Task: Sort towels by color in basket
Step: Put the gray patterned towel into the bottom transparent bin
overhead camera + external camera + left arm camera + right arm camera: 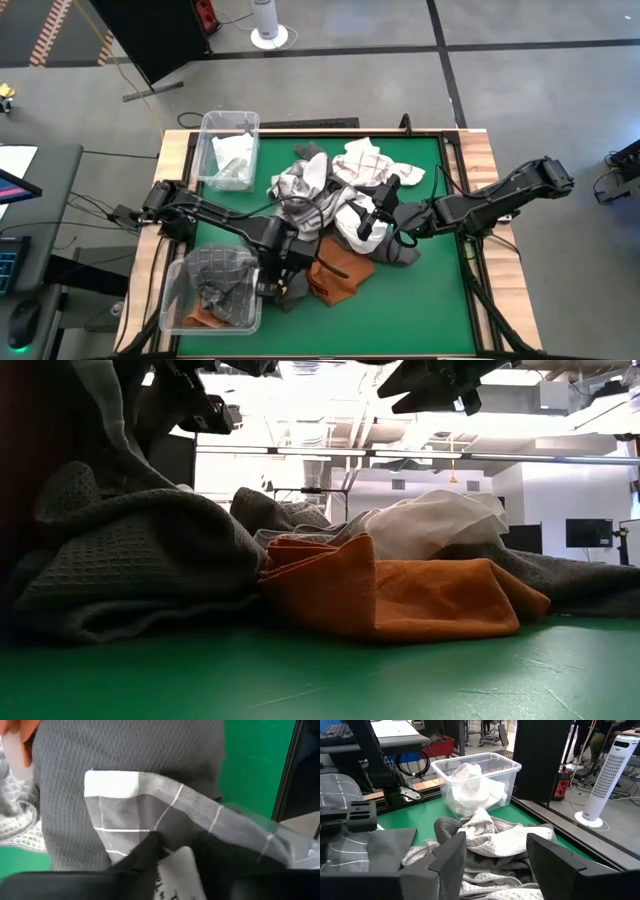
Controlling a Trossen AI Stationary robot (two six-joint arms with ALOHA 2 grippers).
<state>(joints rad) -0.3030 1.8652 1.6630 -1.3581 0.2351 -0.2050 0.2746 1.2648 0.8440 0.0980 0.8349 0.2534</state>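
1. My left gripper (272, 262) pinches a grey checked towel (165, 815) beside the near bin (172, 300).
2. My right gripper (495, 865) hangs with fingers spread above the towel pile (340, 200).
3. A white towel (470, 787) fills the far bin (512, 767); a rust-orange towel (420, 595) lies on the green mat (320, 680).

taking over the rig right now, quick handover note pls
Left gripper: at the near bin's edge, closing on a checked towel with a dark grey towel below it.
Right gripper: open, hovering over the pile mid-table, holding nothing.
Done: white towels in the far bin; grey and orange cloth in the near bin.
Left: the pile of checked, white and grey towels, plus an orange towel on the mat.
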